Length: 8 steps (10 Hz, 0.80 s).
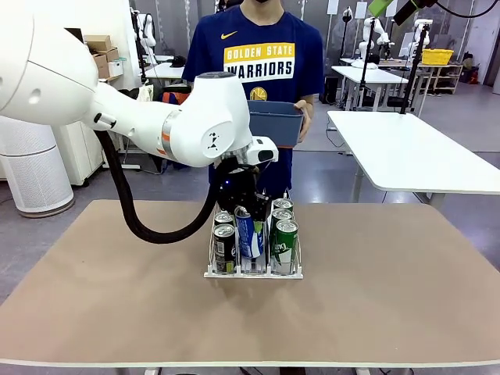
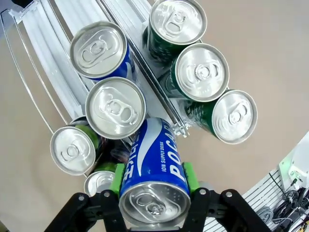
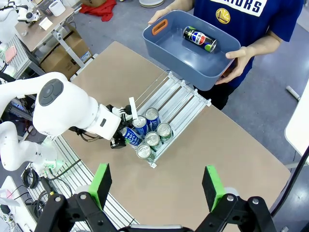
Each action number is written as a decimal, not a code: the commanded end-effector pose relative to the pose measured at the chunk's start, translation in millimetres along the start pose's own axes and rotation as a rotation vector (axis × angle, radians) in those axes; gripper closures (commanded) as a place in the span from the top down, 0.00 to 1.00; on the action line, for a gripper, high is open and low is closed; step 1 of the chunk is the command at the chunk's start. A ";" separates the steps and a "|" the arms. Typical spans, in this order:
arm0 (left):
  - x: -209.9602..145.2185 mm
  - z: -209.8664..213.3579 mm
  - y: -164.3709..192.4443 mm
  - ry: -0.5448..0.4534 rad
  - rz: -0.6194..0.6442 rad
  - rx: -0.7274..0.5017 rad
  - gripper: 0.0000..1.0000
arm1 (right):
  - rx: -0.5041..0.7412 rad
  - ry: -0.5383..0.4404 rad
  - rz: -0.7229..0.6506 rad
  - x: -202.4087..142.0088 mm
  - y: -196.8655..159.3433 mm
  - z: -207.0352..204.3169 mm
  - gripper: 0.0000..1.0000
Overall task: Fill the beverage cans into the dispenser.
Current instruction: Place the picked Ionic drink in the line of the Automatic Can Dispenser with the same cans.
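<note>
The left tool (image 2: 153, 180) is clamping its 2 green pads (image 2: 117, 178) on the sides of a blue can (image 2: 153, 150), close to the can's silver top. The blue can is hanging tilted from the tool. Its lower end is pointing into the front of the middle lane of the dispenser (image 1: 254, 274), between the dark cans (image 1: 224, 248) and the green cans (image 1: 285, 241). In the left wrist view, 2 more cans (image 2: 116, 107) are standing in this lane beyond it, with 3 green cans in 1 outer lane and 2 dark cans in the other.

The dispenser is sitting in the middle of the brown surface (image 1: 391, 297). The right tool (image 3: 157, 186) is hovering high over the surface with its fingers (image 3: 102, 183) wide apart, holding nothing. At the far side a person's hands (image 3: 236, 63) are holding a blue-grey bin (image 3: 169, 46), and 1 can (image 3: 199, 39) is lying in it.
</note>
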<state>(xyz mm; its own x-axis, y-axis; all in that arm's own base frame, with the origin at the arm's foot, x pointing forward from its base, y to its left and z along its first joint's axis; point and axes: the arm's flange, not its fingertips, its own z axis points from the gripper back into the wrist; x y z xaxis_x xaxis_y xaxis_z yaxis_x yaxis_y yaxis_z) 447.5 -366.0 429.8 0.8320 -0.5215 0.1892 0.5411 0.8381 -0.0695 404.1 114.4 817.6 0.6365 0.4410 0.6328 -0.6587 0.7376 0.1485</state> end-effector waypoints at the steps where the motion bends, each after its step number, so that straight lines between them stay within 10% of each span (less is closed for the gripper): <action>1: 14.1 -1.4 5.5 -0.014 -0.002 0.068 0.57 | -0.001 0.000 -0.001 -0.7 0.0 0.5 1.00; 8: 8.2 -30.8 -17.8 0.074 -0.030 0.041 0.57 | -0.001 0.000 -0.001 -0.7 0.0 0.5 1.00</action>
<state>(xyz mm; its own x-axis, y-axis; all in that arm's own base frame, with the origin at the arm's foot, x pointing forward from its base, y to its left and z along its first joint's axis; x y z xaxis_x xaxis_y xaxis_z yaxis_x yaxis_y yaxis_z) 448.0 -384.0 402.1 0.8170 -0.5632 0.1235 0.5716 0.8193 -0.0450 404.2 114.4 817.6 0.6365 0.4410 0.6328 -0.6587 0.7376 0.1486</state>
